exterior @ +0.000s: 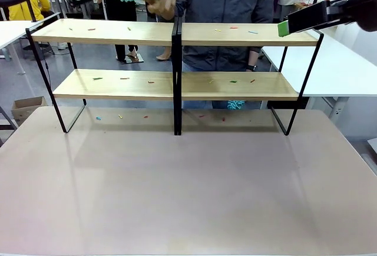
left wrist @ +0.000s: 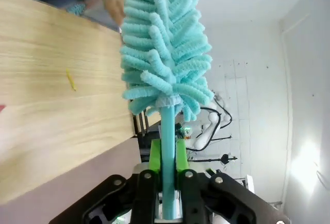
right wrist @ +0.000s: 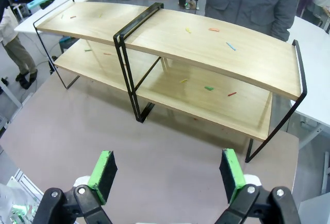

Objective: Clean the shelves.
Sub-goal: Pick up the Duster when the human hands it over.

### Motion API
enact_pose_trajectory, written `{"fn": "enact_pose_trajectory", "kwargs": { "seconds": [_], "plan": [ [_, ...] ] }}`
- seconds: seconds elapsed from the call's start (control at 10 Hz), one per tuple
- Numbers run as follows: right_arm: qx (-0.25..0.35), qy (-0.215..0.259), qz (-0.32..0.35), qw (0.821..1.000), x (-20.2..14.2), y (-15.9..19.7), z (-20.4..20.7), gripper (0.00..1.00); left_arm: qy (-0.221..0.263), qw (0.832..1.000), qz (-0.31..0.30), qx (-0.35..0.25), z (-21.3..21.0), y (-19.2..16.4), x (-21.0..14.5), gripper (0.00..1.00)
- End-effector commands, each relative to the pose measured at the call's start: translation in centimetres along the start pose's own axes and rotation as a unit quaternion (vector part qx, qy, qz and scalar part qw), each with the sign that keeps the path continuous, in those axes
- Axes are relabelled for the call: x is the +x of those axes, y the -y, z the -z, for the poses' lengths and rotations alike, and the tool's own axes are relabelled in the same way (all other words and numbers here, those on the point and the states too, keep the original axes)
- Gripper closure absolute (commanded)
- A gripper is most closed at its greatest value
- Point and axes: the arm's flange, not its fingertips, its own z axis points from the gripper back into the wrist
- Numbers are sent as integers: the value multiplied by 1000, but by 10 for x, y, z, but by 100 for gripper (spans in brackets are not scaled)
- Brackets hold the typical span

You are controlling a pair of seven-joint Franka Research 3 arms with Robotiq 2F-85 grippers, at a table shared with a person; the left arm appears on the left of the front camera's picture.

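Over on the left, the left gripper [left wrist: 167, 154] is clamped on the thin handle of a fluffy teal duster [left wrist: 165, 49]. It is held up high above the left end of the top board, head pointing toward the middle. I'd guess that's so the head can be swept along the wood. A person's hand [exterior: 166, 4] hovers right at the duster's tip, though I can't tell whether it touches.

The shelves [exterior: 177, 32] stand at the far side of the desk [exterior: 188, 197], and nothing has been wiped yet. Small coloured scraps [right wrist: 213, 29] lie scattered on both tiers, either side of the black centre post, and a few more on the desk beneath. There is nothing else on the boards.

On the right, the right gripper [right wrist: 167, 167] hangs with jaws wide apart and empty, up near the top board's right end, probably just keeping clear.
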Motion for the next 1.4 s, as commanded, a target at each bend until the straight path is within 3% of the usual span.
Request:
{"fn": "enact_pose_trajectory", "kwargs": {
  "seconds": [0.0,0.2,0.3,0.4,0.5,0.7,0.8,1.3],
  "plan": [
    [0,1,1,1000,1,0,1,0,53,997,22,-52,-74,-1,-32,100],
    [0,1,1,1000,1,0,1,0,182,980,12,-77,-174,-15,-64,100],
    [0,1,1,1000,1,0,1,0,257,961,-9,-102,-227,-29,-80,100],
    [0,1,1,1000,1,0,1,0,342,931,-31,-122,-269,-46,-98,100],
    [0,1,1,1000,1,0,1,0,396,904,-51,-153,-303,-67,-116,100],
    [0,1,1,1000,1,0,1,0,425,883,-97,-173,-318,-100,-116,100],
    [0,1,1,1000,1,0,1,0,393,905,-92,-135,-337,-80,-124,100],
    [0,1,1,1000,1,0,1,0,393,905,-92,-135,-337,-80,-124,100]
  ]
}}
